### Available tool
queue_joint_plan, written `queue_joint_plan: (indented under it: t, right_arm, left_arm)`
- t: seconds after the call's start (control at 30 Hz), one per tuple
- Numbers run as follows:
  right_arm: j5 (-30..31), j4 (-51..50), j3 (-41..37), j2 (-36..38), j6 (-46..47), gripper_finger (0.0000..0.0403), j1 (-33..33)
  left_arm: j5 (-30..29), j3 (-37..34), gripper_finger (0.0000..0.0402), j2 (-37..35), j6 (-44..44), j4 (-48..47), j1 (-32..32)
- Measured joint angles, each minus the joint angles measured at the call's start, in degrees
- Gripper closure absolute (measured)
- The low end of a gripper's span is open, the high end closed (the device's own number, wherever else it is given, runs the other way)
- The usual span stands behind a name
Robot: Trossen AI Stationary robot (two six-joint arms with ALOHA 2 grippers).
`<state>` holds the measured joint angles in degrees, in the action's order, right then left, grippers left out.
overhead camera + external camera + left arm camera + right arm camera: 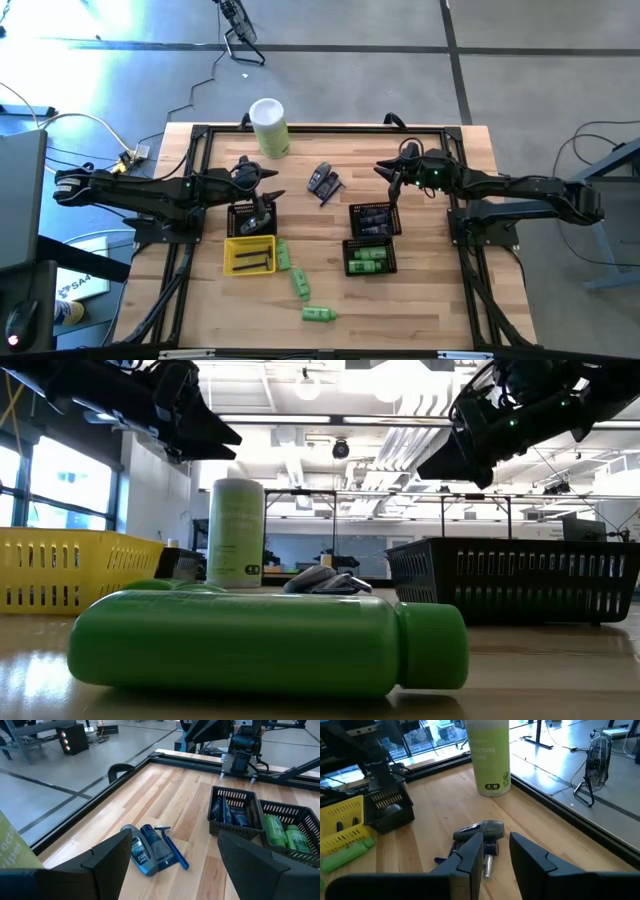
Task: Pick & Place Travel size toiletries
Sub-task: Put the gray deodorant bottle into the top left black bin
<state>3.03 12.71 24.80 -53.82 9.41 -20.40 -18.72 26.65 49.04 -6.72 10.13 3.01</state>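
Wooden table [420, 300] with a black frame, both arms over its far half.

Left arm reaches in from the left, left gripper [262, 196] hanging above a black mesh basket [250, 218]. Fingers [107, 857] spread wide, nothing between them.

Right arm comes in from the right, right gripper [392, 178] above the far edge of the dark-item basket [375, 220]. Fingers [470, 855] stand a narrow gap apart, empty, pointed toward the middle of the table.

Tall pale-green canister [269, 126] stands at the far edge. Yellow tray [249, 254] sits just in front of the left basket. Green-item basket [369, 258] sits just in front of the dark one, already holding green bottles.

Key relation: the loose pile of dark tubes [324, 182] and a blue razor [172, 849] lies between the two grippers, on open wood near the table's centre. It sits a bit nearer the right gripper, which faces it; the tubes' long axis runs roughly diagonal to the table's edges. Likely the next pick. Open room all round the pile, canister well apart.

Three green bottles [301, 284] lie loose near the front, one [284, 253] just beside the yellow tray, one [319, 314] closest to the front edge. Plenty of bare wood there, but farther from both grippers.
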Motion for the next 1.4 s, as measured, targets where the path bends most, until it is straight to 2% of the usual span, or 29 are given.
queue_joint_plan:
  t: [0.2,0.37,0.5,0.77,0.83,1.0,1.1,1.4]
  right_arm:
    - [0.99,0.00,-0.02,-0.02,-0.67,0.0314,0.02]
    - [5.48,0.03,-0.10,0.00,-3.33,0.0314,0.00]
    - [8.71,2.11,-0.11,-0.02,-5.95,0.0314,0.00]
    - [8.59,6.56,-0.11,0.00,-11.16,0.0314,0.00]
    - [8.19,6.40,-0.11,-0.02,-11.23,0.0314,-0.10]
    - [1.59,6.31,-0.11,-0.02,-10.95,0.0314,-2.09]
    - [1.05,6.26,-0.11,-0.02,-11.01,0.0314,-3.25]
    - [-1.94,10.30,-0.11,-0.02,-14.65,0.0314,-6.78]
  left_arm:
    - [-2.11,0.00,0.0114,0.00,0.00,0.02,0.00]
    - [-5.51,0.00,0.0114,0.00,0.00,0.02,0.02]
    - [-5.66,0.00,0.0114,0.00,0.38,0.02,0.04]
    - [-5.70,0.00,0.0114,0.02,1.95,0.59,2.57]
    - [-5.29,0.00,0.0114,0.02,1.95,0.55,4.65]
    - [2.15,0.00,0.0114,0.02,1.27,0.48,10.46]
    - [4.60,0.00,0.0114,0.02,-0.09,0.48,13.24]
    - [6.19,0.00,0.0114,0.36,-1.07,1.01,15.80]
